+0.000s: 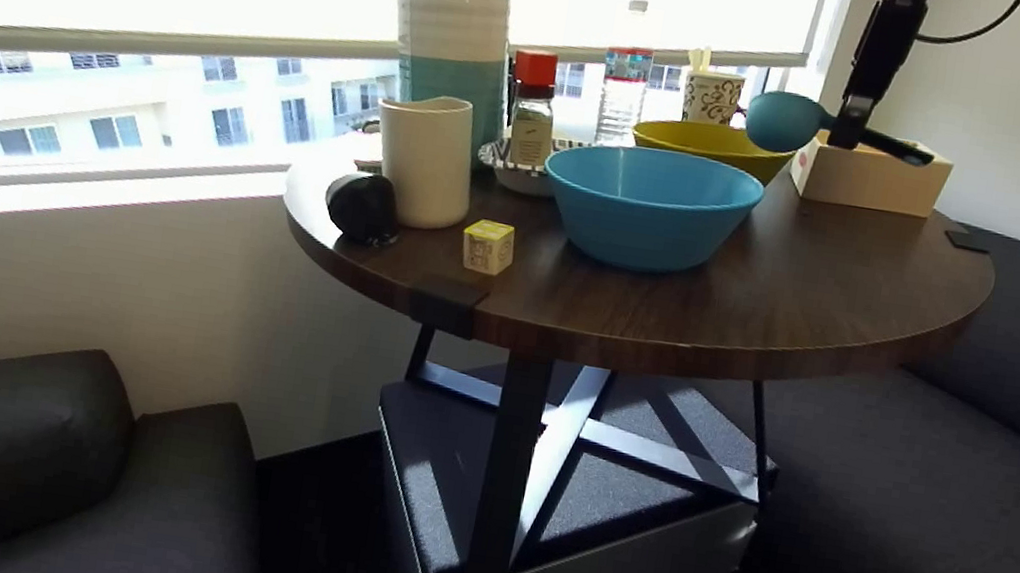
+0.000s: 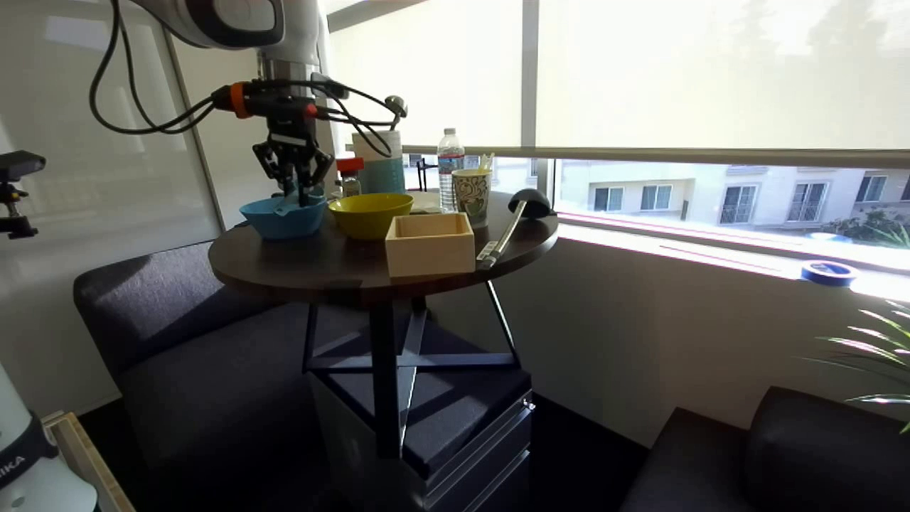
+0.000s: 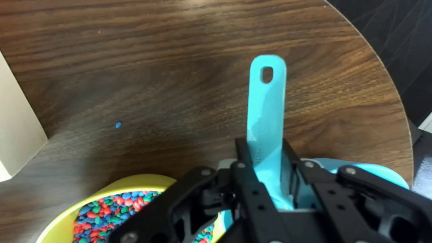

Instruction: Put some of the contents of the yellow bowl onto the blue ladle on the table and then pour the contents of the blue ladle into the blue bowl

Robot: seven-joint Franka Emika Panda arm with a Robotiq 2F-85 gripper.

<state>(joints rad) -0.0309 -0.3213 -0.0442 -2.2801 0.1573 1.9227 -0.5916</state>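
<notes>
My gripper (image 3: 265, 152) pinches the ladle (image 3: 266, 118) by its handle (image 3: 267, 94), holding it clear of the table (image 3: 168, 77). In an exterior view the ladle (image 1: 781, 122) shows against the edge of the yellow bowl (image 1: 709, 139), near the blue bowl (image 1: 646, 221); I can't tell which, if either, it is over. In the wrist view I see red, green and blue bits (image 3: 108, 214) in the yellow bowl and a blue bit (image 3: 118, 125) lying on the table.

Wrist view: yellow bowl (image 3: 137, 183) cropped, blue bowl (image 3: 383, 171) mostly hidden.
</notes>
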